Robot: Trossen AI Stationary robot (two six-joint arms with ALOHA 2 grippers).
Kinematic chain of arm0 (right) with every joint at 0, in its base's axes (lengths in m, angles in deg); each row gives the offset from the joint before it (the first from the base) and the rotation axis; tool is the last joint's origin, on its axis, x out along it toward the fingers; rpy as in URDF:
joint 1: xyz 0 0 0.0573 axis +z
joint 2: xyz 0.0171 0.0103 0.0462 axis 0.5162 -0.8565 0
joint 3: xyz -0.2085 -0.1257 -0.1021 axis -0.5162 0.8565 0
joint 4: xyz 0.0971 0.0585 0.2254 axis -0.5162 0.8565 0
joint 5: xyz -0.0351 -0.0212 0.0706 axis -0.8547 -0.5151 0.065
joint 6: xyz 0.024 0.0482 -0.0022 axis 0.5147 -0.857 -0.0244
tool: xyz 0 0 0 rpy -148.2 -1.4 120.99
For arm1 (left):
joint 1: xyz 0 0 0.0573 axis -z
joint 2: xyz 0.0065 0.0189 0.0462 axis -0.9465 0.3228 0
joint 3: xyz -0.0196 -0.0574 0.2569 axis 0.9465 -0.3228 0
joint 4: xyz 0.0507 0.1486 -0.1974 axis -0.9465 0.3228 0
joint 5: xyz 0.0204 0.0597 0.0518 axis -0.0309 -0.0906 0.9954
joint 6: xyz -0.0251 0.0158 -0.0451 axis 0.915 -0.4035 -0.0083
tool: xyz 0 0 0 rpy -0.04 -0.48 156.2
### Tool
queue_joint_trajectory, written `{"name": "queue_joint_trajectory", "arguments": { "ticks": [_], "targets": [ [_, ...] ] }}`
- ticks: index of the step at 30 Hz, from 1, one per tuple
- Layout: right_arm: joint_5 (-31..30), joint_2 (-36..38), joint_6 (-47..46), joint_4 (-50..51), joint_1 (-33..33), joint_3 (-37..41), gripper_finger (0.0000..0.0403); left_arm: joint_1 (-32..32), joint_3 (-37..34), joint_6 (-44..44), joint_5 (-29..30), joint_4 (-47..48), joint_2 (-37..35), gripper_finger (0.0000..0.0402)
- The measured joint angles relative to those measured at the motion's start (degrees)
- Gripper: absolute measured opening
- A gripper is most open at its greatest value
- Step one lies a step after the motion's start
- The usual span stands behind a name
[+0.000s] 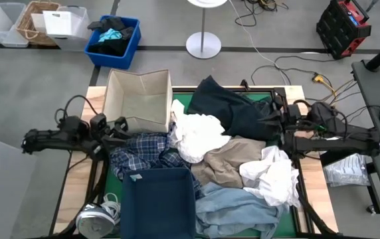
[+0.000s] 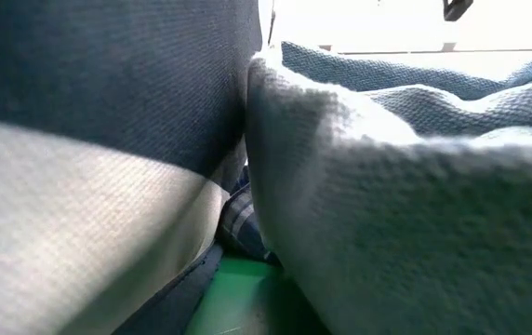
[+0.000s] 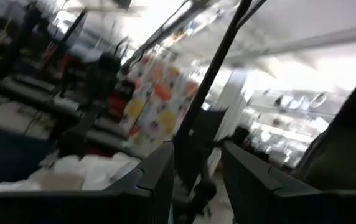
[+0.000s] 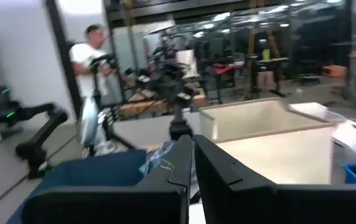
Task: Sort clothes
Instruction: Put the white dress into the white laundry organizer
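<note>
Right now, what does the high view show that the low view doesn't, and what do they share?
Only the high view shows both arms: the left gripper by the beige fabric bin, the right gripper over the dark navy piece, plus the white shirts and tan trousers. Only the low view shows the plaid shirt squeezed between two cloth surfaces. Both share the plaid shirt, light blue denim, and green mat.

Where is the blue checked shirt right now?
In the high view the plaid shirt lies on the table's left side, just beside the left claw, between the beige fabric box and the navy bin.
</note>
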Motion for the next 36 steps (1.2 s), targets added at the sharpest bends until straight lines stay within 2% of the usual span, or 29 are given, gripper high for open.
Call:
{"name": "queue_joint_trajectory", "arguments": {
  "ticks": [4,8,12,17,24,29,32,34,36],
  "targets": [
    [-5.37,-2.87,-5.7,-0.05,-0.01,-2.69,0.0013,0.0,7.57,-2.63,-0.02,6.83,4.7,0.0114],
    [-5.92,-5.82,-8.27,-0.11,-0.02,-5.41,0.0013,0.0,14.15,-3.99,-0.02,10.37,9.01,0.0114],
    [-6.39,-8.86,-13.66,-0.79,0.0,-8.22,0.0013,0.0,19.94,0.02,0.24,9.89,12.59,0.0114],
    [-11.64,-12.71,-6.15,-0.72,-0.02,-11.61,0.0013,-0.02,27.23,-1.53,1.02,10.12,16.49,0.0114],
    [-17.46,-19.71,8.12,-0.77,-0.02,-20.12,0.0013,-0.05,37.16,0.62,6.93,11.88,22.94,0.0114],
    [-23.48,-25.16,6.25,1.77,-0.02,-28.42,0.0013,-0.07,41.82,-0.47,7.21,12.78,27.15,0.0114],
    [-24.06,-27.7,5.61,4.87,-0.3,-33.49,0.0013,-0.07,43.78,-0.2,8.79,12.98,29.49,0.0114],
    [-24.09,-29.17,5.41,7.48,-0.31,-36.71,0.0013,-0.07,45.27,-0.22,9.44,15.71,30.98,0.0114],
    [-24.06,-30.32,4.55,11.0,-0.37,-39.74,0.0013,-0.02,47.69,-0.15,9.33,23.03,32.58,0.0114]
  ]
}}
